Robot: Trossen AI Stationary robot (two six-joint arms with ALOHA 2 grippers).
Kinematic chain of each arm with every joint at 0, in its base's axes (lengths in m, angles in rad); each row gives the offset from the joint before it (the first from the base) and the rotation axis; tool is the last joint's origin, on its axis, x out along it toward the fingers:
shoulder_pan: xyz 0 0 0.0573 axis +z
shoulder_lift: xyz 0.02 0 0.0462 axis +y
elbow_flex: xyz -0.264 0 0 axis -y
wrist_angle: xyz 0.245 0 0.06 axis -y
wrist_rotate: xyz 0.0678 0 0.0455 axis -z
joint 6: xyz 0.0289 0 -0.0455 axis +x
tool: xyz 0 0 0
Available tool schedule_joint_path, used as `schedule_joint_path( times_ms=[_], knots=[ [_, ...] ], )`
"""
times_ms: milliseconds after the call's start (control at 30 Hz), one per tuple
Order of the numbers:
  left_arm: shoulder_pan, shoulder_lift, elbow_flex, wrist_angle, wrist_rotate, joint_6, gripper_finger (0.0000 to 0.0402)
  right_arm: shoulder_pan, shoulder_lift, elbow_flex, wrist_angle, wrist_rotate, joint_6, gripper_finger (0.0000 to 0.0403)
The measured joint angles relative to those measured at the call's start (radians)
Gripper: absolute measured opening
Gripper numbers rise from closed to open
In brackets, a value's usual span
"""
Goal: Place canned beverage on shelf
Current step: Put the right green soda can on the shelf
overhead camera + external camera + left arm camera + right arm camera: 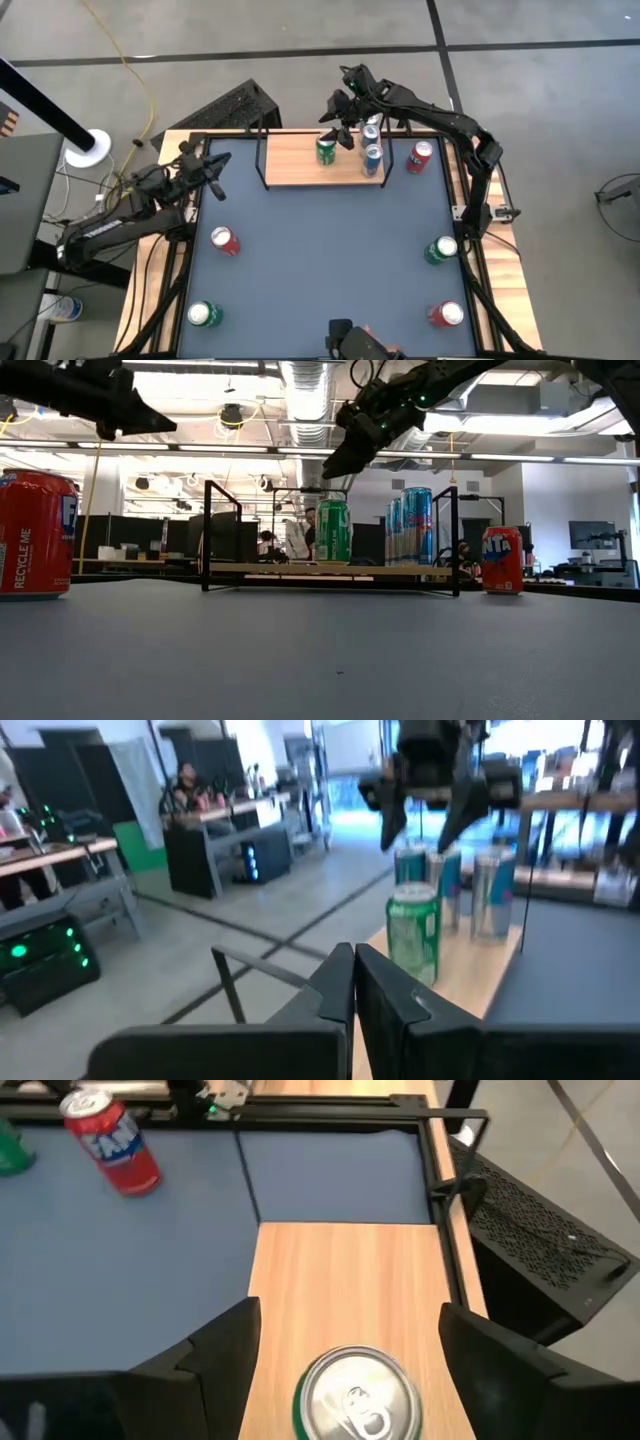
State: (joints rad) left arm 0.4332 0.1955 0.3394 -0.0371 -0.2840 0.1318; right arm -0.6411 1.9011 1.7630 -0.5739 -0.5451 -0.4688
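Green can [326, 150] upright on the shelf [295, 165], near its middle, beside three blue cans [371, 152] at the shelf's right end. Right pincer [343, 128] released, fingers spread just above the green can. Left pincer [217, 176] clenched empty over the bench's [330, 250] left edge.

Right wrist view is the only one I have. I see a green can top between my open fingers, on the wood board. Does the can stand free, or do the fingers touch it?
Observer: In the low view the green can stands upright on the shelf. The right gripper hangs above it, open, without touching.
Operator: Is anything else on the shelf?
Observer: Yes, three tall blue cans, at the end nearer the right arm.
Operator: And the left arm?
Observer: The left gripper is shut and empty, near the table's left rear corner.
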Motion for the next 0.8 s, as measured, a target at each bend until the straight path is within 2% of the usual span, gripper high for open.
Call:
schedule_joint_path(
  times_ms=[367,533,800],
  knots=[
    [0.000,-0.192,-0.168,0.010,-0.065,-0.013,0.0000,-0.017,0.013,0.000,-0.002,-0.030,-0.037,0.0296],
    [0.000,-0.184,-0.217,-0.008,-0.069,-0.013,0.0000,-0.023,0.039,-0.002,-0.015,-0.056,-0.063,0.0296],
    [0.000,-0.184,-0.279,-0.020,-0.068,0.005,0.0000,-0.030,0.069,-0.001,-0.027,-0.031,-0.082,0.0296]
  ],
)
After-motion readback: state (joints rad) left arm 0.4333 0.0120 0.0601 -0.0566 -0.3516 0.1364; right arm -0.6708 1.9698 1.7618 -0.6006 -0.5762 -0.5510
